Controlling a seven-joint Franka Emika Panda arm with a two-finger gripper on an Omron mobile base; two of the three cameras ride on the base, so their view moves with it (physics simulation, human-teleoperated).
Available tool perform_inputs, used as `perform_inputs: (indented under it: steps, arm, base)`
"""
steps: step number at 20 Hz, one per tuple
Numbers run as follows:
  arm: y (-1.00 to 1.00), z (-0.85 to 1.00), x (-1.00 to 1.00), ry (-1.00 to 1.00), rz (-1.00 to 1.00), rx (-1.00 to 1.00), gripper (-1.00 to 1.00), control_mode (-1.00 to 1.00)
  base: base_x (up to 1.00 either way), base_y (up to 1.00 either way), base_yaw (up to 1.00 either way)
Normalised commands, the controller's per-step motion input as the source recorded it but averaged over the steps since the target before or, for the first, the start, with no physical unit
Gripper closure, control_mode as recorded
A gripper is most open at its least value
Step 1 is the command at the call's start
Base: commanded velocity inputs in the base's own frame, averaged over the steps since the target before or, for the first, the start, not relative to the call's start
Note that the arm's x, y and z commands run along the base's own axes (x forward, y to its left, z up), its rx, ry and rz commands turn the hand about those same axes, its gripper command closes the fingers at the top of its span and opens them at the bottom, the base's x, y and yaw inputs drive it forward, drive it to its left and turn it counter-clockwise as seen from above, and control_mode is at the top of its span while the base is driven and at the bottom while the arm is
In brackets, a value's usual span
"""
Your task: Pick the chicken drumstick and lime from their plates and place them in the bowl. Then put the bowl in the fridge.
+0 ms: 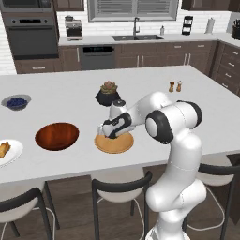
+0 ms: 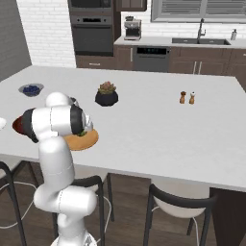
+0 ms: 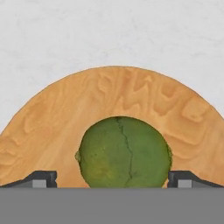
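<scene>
The dark green lime [image 3: 123,153] lies on the tan wood plate [image 3: 131,94], near the island's front edge [image 1: 123,146]. My gripper [image 3: 113,179] is lowered over it and open, one fingertip [image 3: 43,178] on each side of the fruit, the right one almost touching. From the right base view a sliver of lime [image 2: 84,133] shows under the hand. The reddish-brown bowl [image 1: 57,136] sits empty left of that plate. The chicken drumstick [image 1: 4,149] rests on the white plate [image 1: 13,153] at the far left. The fridge is out of view.
A black succulent pot [image 1: 108,93] stands just behind the wood plate. A grey bowl of blueberries [image 1: 16,101] sits at the back left, and salt and pepper shakers [image 1: 175,86] at the back right. Dark stools [image 1: 119,185] line the island's front edge.
</scene>
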Motion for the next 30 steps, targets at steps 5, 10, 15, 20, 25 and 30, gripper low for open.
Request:
perform_inputs:
  steps: [5,10,15,20,25,30]
  arm:
    - [0.00,-0.05,0.15,0.00,0.00,0.00,-1.00,-1.00]
    - [0.00,-0.11,0.07,0.00,0.00,0.00,-1.00,-1.00]
    - [0.00,-0.14,0.00,0.00,0.00,0.00,1.00,-1.00]
    - [0.00,0.03,0.00,-0.03,0.00,0.00,1.00,-1.00]
    - [0.44,0.71,-0.41,-0.11,-0.05,-0.02,1.00,-1.00]
    - [1.00,0.84,-0.83,-0.01,-0.07,-0.05,1.00,-1.00]
  base:
    - [0.00,0.00,0.00]
    - [0.00,0.00,0.00]
    - [0.00,0.00,0.00]
    - [0.00,0.00,0.00]
    - [0.00,0.00,0.00]
    - [0.00,0.00,0.00]
